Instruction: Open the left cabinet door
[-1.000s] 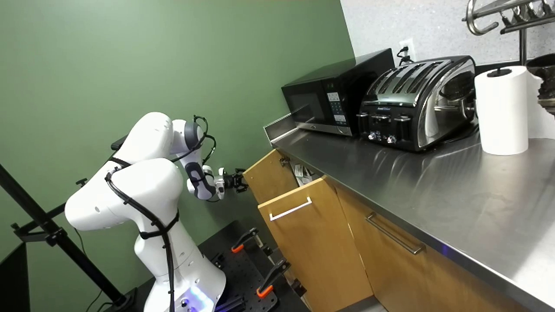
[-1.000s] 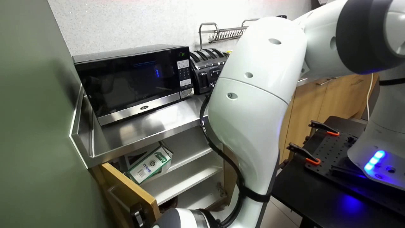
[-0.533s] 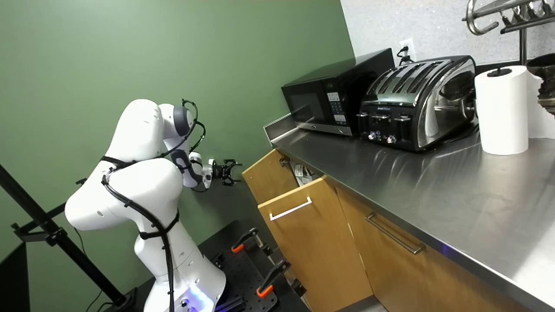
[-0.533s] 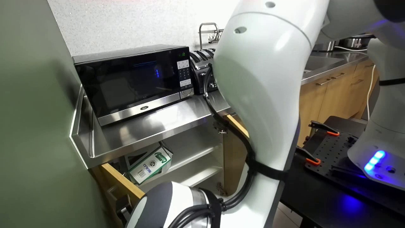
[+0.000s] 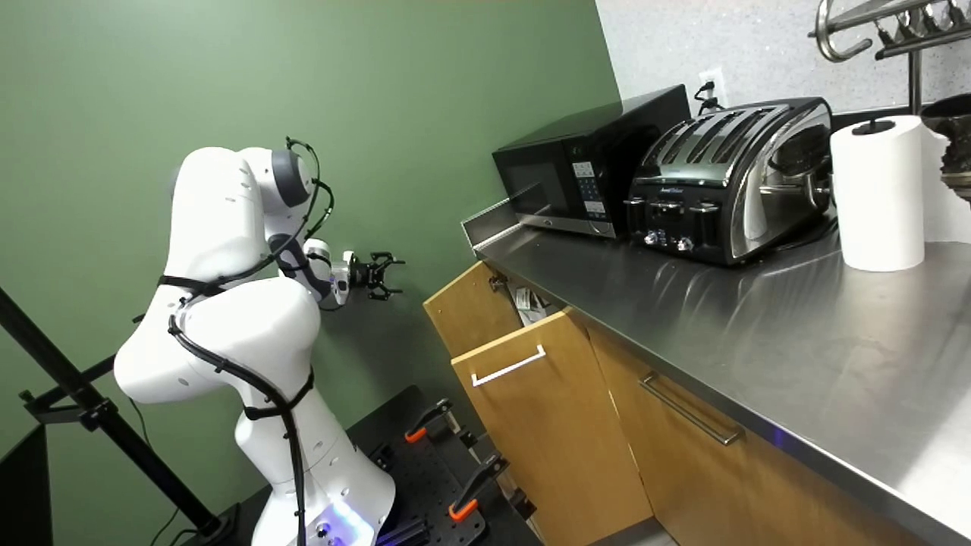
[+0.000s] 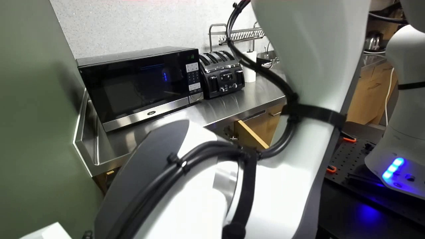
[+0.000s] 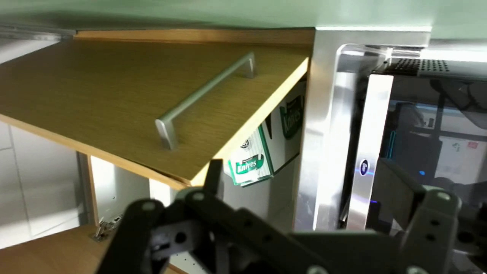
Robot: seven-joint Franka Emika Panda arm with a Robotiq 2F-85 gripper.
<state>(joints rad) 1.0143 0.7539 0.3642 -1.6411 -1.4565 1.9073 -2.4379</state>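
The left cabinet door (image 5: pixel 470 307) stands swung open toward the green wall, its inner face showing in an exterior view. In the wrist view the left cabinet door (image 7: pixel 114 99) shows its light-brown front and silver bar handle (image 7: pixel 207 89). In another exterior view only a small bit of its top (image 6: pixel 110 172) shows; the arm hides the rest. My gripper (image 5: pixel 399 277) is open and empty, apart from the door, in the air above and to the left of its edge. In the wrist view my gripper (image 7: pixel 308 175) has its fingers wide apart with nothing between them.
The neighbouring door (image 5: pixel 554 425) with a pale bar handle also stands open. A knives box (image 7: pixel 251 160) sits inside the cabinet. The steel counter (image 5: pixel 721 334) carries a microwave (image 5: pixel 561 182), toaster (image 5: pixel 728 182) and paper roll (image 5: pixel 878 193). Clamps (image 5: pixel 478 485) hold the robot's base plate.
My gripper has moved up and back, away from the left door's edge, and its fingers now show clearly spread. The doors look the same.
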